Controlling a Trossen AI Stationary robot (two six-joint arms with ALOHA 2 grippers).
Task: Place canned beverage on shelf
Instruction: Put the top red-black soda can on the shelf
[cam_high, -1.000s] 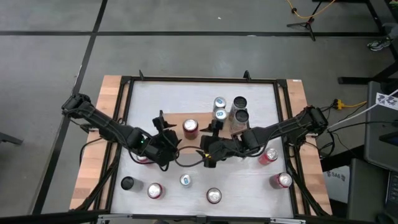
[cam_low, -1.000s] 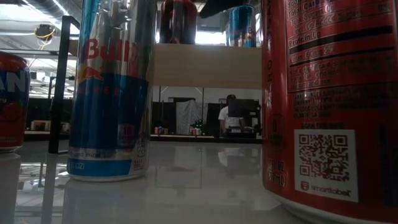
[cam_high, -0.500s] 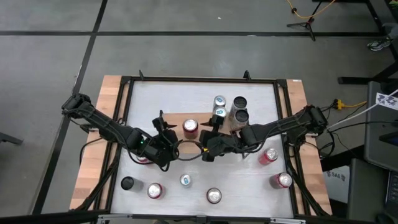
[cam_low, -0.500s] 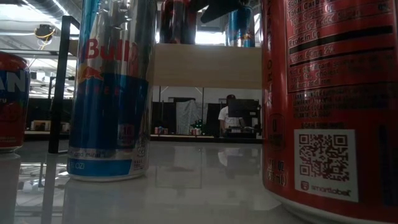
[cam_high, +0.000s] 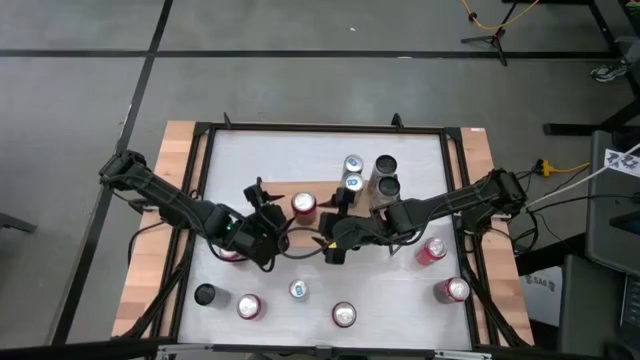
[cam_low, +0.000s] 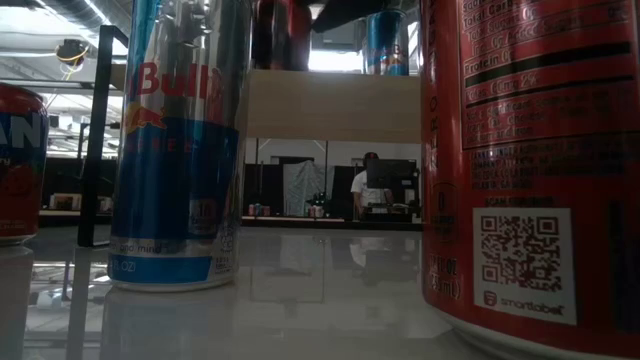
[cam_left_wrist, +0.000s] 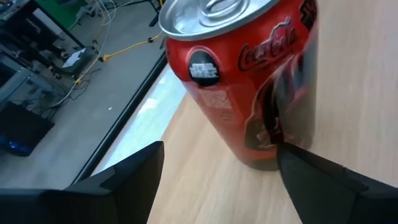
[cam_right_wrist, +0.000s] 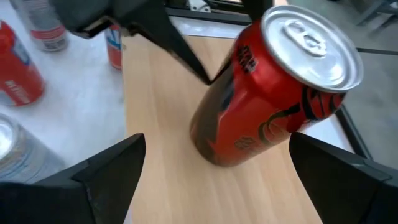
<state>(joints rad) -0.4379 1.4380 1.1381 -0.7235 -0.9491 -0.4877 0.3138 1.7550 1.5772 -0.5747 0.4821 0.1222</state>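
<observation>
Left wrist view, left gripper (cam_left_wrist: 217, 180) wide open around red can (cam_left_wrist: 249, 81), on shelf (cam_left_wrist: 348, 93)

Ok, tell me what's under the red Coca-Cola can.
The red Coca-Cola can stands on the light wooden shelf board. Its base covers the wood directly beneath; the low view shows open space below the board there.

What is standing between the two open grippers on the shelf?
One red cola can stands upright on the shelf, between left gripper and right gripper; both wrist views show it.
</observation>
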